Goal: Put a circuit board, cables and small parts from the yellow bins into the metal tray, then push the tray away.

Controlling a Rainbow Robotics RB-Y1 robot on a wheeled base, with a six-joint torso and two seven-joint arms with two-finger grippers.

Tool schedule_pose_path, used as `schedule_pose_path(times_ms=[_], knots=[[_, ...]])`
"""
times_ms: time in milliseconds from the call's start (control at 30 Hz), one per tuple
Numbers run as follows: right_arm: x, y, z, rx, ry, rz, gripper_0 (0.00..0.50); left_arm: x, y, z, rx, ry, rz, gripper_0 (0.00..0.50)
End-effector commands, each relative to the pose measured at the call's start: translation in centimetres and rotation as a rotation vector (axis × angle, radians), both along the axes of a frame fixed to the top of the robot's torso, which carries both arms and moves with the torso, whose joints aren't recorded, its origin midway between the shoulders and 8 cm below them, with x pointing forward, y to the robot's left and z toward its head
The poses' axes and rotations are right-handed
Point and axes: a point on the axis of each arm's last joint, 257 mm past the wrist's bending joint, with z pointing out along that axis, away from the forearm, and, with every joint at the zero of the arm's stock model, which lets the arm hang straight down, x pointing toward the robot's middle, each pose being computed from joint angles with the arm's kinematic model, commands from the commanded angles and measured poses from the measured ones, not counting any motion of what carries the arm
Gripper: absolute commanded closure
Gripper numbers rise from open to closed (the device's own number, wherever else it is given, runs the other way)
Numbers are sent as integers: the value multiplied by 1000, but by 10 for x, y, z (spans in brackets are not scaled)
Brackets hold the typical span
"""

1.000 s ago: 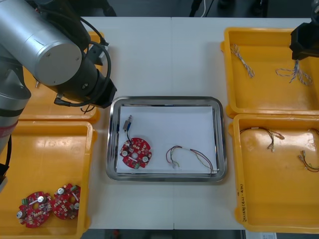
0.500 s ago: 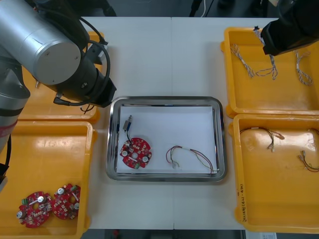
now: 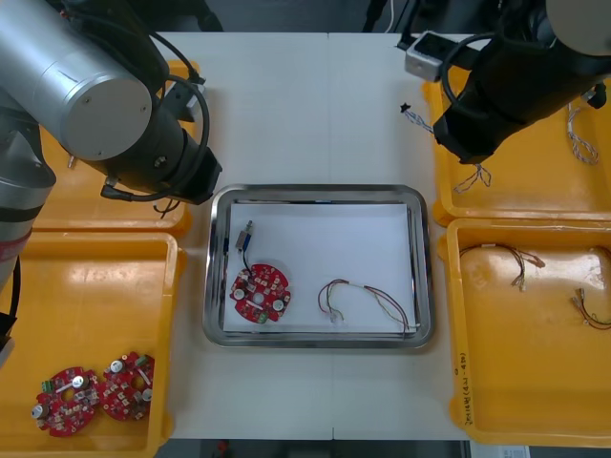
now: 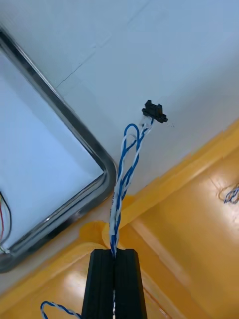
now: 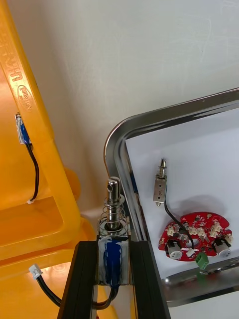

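Well along, by judgement, but not finished: three kinds of item already in the tray, two more in hand, the push away not yet made. Table [image 3: 315, 95]: light, matt, flat. Bins [image 3: 496, 401]: four, yellow moulded plastic, smooth with rolled rims, two on each side of the tray. Tray [image 3: 315, 194]: shallow rectangle with rounded corners, polished metal rim, flat white inside. Right gripper [image 4: 114, 253] just beyond the tray's far right corner, fingers pinched tight on a twisted cable [image 4: 124, 174]. Left gripper [image 5: 113, 246] just outside the tray's far left corner, fingers clamped on a second part [image 5: 114, 197]. Board [image 3: 259, 294] in the tray's near left area: round, red, rigid, studded with small silvery and white components. Thin cable [image 3: 368, 298] in the tray's near right area: limp, loosely looped, several fine coloured strands. Twisted cable: blue and white, slack, hanging over bare table beside the tray's corner, tipped with a small black connector [image 4: 154, 111]. Part [image 3: 244, 236] in the tray's far left area: small metal block with a pin and a thin black lead. Second part: same sort, blue-wrapped body, coil spring, shiny plunger. Left to do, likely: both held items into the tray, then the push.
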Motion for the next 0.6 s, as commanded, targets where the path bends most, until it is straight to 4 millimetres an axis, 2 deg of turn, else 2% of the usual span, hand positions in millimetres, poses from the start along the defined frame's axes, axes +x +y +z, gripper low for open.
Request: schedule_pose_path(times_ms=[33,200,467,600], knots=[[3,10,10,-117,-74,171,500,5,-11,30,-57,-58,22,500],[3,33,-2,-173,-99,327,500,5,-11,30,-60,-58,22,500],[-3,83,-22,-211,-115,539,500,5,-10,31,-67,-57,25,500],[-2,94,-35,-215,-106,580,500,4,-10,31,-68,-56,25,500]])
